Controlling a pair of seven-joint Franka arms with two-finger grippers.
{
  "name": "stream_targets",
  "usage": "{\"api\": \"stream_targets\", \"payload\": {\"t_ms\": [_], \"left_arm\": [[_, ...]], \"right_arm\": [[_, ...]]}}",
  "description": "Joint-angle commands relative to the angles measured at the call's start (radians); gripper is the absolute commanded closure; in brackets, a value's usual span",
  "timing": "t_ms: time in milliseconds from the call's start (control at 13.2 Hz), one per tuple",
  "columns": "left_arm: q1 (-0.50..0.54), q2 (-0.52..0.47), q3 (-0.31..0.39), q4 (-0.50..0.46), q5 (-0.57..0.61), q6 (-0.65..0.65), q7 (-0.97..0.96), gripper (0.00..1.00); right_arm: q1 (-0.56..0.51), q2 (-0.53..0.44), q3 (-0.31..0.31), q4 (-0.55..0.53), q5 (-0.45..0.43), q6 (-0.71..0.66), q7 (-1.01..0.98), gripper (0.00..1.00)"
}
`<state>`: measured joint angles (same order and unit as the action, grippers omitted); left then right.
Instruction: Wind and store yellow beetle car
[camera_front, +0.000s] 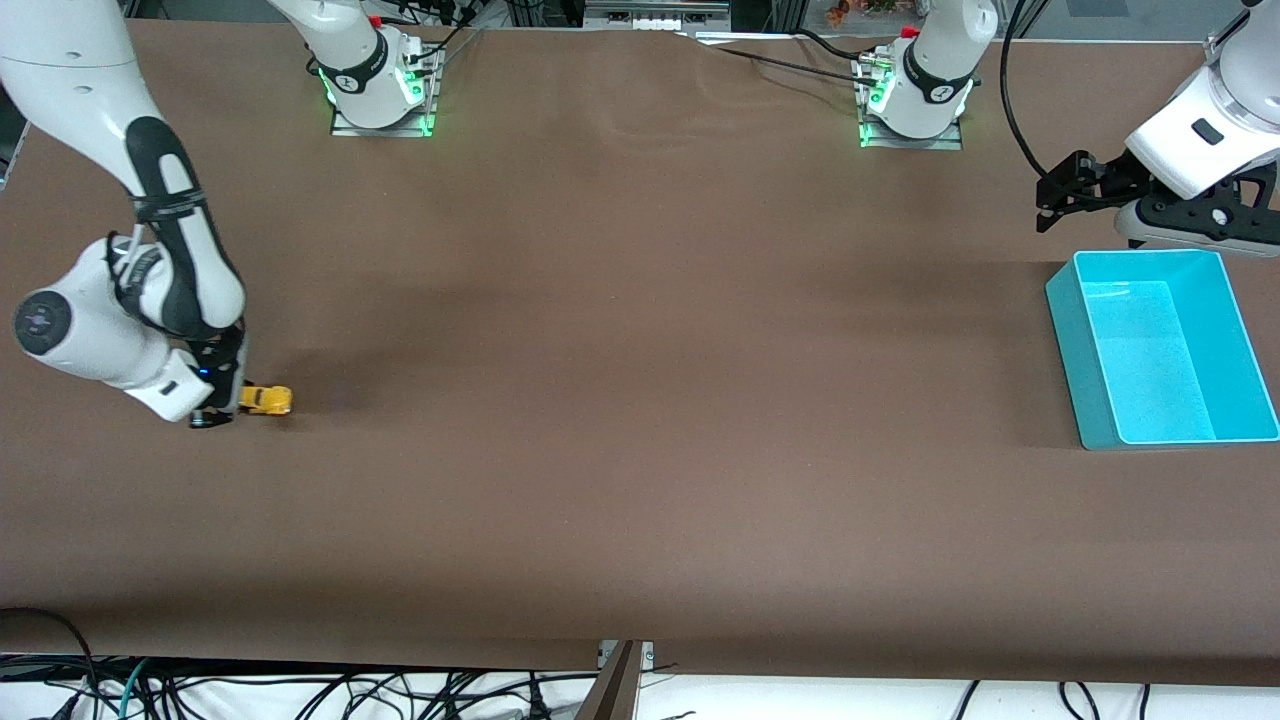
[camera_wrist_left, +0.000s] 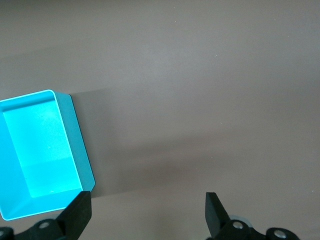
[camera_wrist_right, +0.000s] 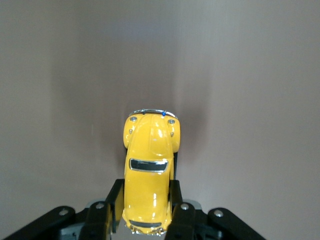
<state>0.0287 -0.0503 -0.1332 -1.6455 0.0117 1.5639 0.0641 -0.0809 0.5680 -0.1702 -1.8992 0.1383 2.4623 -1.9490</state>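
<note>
Yellow beetle car (camera_wrist_right: 150, 175) upright, tail between right gripper (camera_wrist_right: 146, 210) fingers, nose outward.

Two glossy white robot arms with rounded casings and black joint bands. The right arm (camera_front: 150, 240) has a black forearm panel and thin cables at its wrist. Each base (camera_front: 378, 75) glows green on a metal plate, with a small red cap above. Both grippers are black, with silver screws (camera_wrist_right: 184, 206) on the fingers.
</note>
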Motion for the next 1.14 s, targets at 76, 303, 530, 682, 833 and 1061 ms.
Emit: {"api": "stream_targets", "payload": {"t_ms": [76,303,530,682,833,1061], "left_arm": [[0.011,0.004,-0.006,0.012,-0.010,-0.010,0.010,0.00],[0.011,0.004,-0.006,0.012,-0.010,-0.010,0.010,0.00],[0.011,0.004,-0.006,0.012,-0.010,-0.011,0.010,0.00],[0.011,0.004,-0.006,0.012,-0.010,-0.012,0.010,0.00],[0.011,0.004,-0.006,0.012,-0.010,-0.012,0.010,0.00],[0.011,0.004,-0.006,0.012,-0.010,-0.012,0.010,0.00]], "right_arm": [[-0.105,0.107,0.012,0.060,0.024,0.038,-0.099,0.83],[-0.111,0.116,0.014,0.071,0.067,0.038,-0.137,0.83],[-0.111,0.116,0.040,0.094,0.069,0.032,-0.139,0.00],[-0.111,0.115,0.040,0.097,0.069,0.030,-0.139,0.00],[-0.109,0.110,0.041,0.098,0.069,0.029,-0.139,0.00],[-0.109,0.107,0.043,0.098,0.069,0.029,-0.137,0.00]]}}
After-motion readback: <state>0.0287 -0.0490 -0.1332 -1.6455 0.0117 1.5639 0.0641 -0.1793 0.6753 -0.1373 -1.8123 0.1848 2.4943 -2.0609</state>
